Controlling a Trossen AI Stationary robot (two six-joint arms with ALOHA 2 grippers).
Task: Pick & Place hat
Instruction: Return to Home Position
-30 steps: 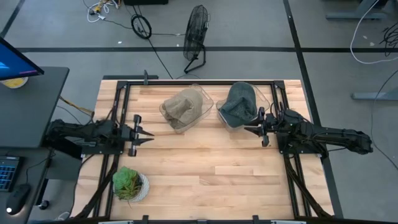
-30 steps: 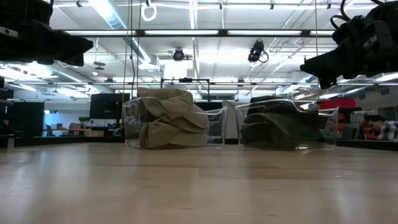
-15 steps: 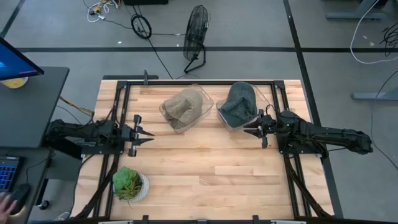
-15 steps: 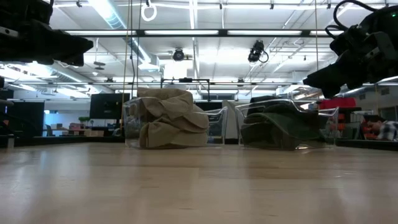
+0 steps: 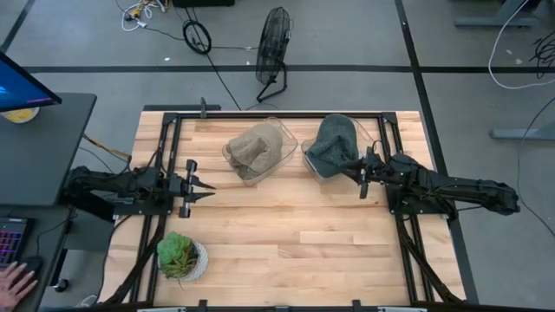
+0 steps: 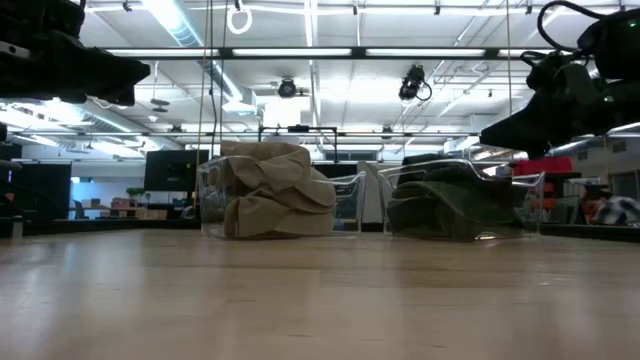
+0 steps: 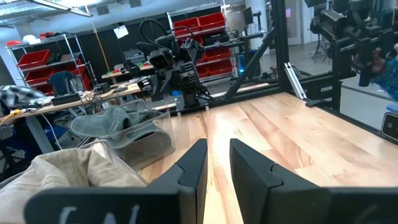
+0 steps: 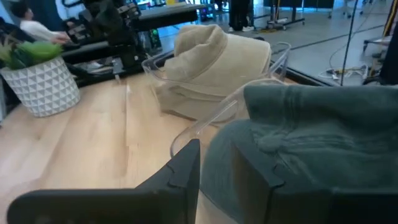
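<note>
A grey-green hat (image 5: 334, 143) lies heaped in a clear bin (image 5: 314, 166) at the far right of the table, bulging over the rim. A tan hat (image 5: 253, 147) fills a second clear bin (image 5: 284, 137) to its left. My right gripper (image 5: 345, 170) is open and hovers at the grey-green hat's near right side. In the right wrist view its fingers (image 8: 186, 165) point at the hat (image 8: 311, 137) just ahead, and I see no touch. My left gripper (image 5: 208, 185) is nearly closed and waits above the table, left of the tan hat (image 7: 68, 174).
A potted plant (image 5: 180, 256) in a white pot stands at the table's near left corner. A black frame (image 5: 277, 113) runs around the table edges. Bare wood (image 5: 295, 225) stretches between the bins and the near edge. A person's hand (image 5: 13, 282) shows off the table at lower left.
My right gripper has moved down and toward the far left, closing in on the grey-green hat's bin, and has turned slightly toward it. The left arm and both hats have stayed put.
</note>
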